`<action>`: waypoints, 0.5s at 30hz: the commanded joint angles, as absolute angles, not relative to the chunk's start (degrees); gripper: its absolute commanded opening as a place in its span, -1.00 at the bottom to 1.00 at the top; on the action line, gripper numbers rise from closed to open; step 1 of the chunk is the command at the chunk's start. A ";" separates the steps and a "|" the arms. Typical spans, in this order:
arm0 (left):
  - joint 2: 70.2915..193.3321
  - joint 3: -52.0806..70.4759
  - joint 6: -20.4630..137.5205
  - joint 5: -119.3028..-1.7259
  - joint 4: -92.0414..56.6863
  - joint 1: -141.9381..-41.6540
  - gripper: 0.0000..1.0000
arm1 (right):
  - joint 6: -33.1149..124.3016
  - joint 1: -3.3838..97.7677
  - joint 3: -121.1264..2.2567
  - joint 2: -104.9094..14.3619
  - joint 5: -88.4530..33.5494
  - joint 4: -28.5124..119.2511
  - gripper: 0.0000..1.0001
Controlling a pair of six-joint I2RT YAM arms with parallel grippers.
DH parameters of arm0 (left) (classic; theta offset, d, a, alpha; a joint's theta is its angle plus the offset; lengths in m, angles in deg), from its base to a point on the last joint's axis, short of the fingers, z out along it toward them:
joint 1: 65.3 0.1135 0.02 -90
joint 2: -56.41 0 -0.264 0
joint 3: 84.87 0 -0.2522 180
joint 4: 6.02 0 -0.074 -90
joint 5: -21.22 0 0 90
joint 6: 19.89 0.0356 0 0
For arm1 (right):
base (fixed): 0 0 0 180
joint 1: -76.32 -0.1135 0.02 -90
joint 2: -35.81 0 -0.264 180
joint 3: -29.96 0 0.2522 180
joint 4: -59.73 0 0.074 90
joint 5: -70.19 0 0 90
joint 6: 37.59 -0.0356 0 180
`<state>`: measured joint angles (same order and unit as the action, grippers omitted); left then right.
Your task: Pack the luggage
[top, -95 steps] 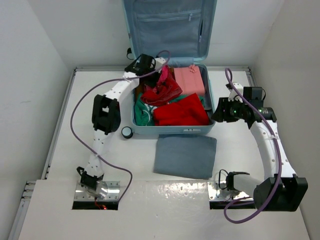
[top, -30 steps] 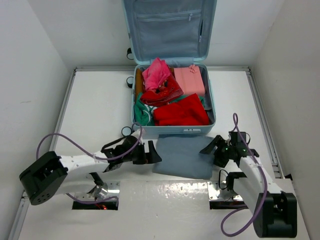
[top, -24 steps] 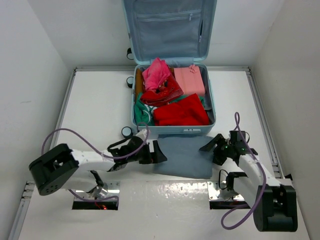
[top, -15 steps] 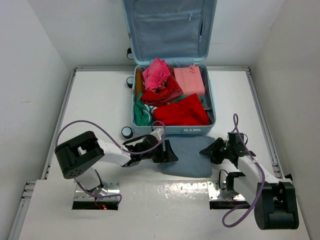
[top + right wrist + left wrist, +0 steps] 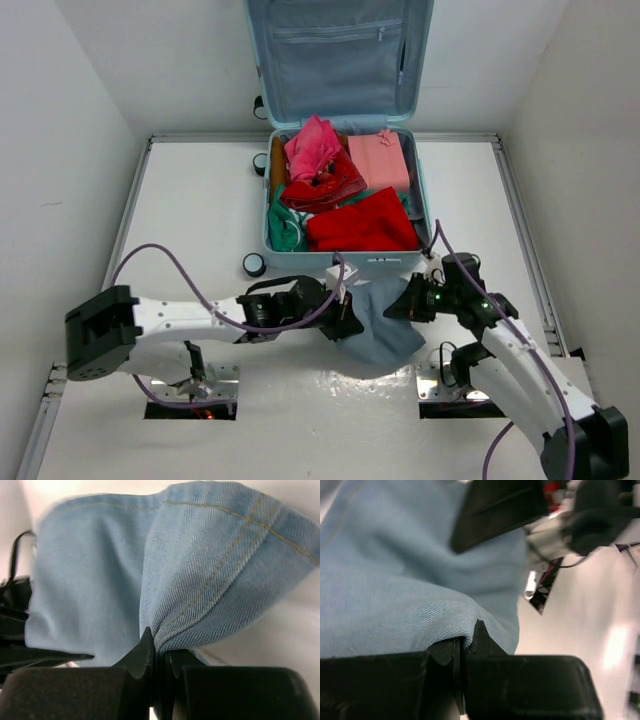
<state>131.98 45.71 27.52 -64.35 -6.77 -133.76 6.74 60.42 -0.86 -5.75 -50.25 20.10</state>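
Note:
The pale blue luggage (image 5: 418,190) lies open at the back, its lid up against the wall, holding red, pink and green clothes and a pink box (image 5: 379,160). Folded blue jeans (image 5: 383,322) hang lifted just in front of it, off the table. My left gripper (image 5: 347,318) is shut on the jeans' left edge (image 5: 440,615). My right gripper (image 5: 404,305) is shut on their right edge (image 5: 200,595). The cloth sags between the two grippers.
A small black-and-white wheel (image 5: 254,264) lies by the luggage's front left corner. White walls close in left, right and back. Metal base plates (image 5: 205,378) sit at the near edge.
Both arms came down from the luggage to the jeans, closed on their left and right edges, and lifted them; the flat cloth is now bunched and raised.

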 commanded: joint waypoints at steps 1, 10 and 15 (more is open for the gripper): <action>124.81 40.16 42.92 -66.67 -4.49 -135.78 -1.00 | 13.90 57.78 -10.58 -3.22 -54.53 18.90 -1.00; 120.30 25.06 72.02 -72.99 -6.42 -130.79 -1.00 | 28.14 57.07 -34.21 -8.12 -45.49 26.01 -1.00; 126.61 18.89 78.37 -72.99 -5.37 -120.16 -1.00 | 36.67 60.75 -41.97 -19.96 -46.51 36.08 -1.00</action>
<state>123.06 23.24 69.81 -70.58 -9.76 -125.65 29.97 58.87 -38.54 -13.01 -45.37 26.89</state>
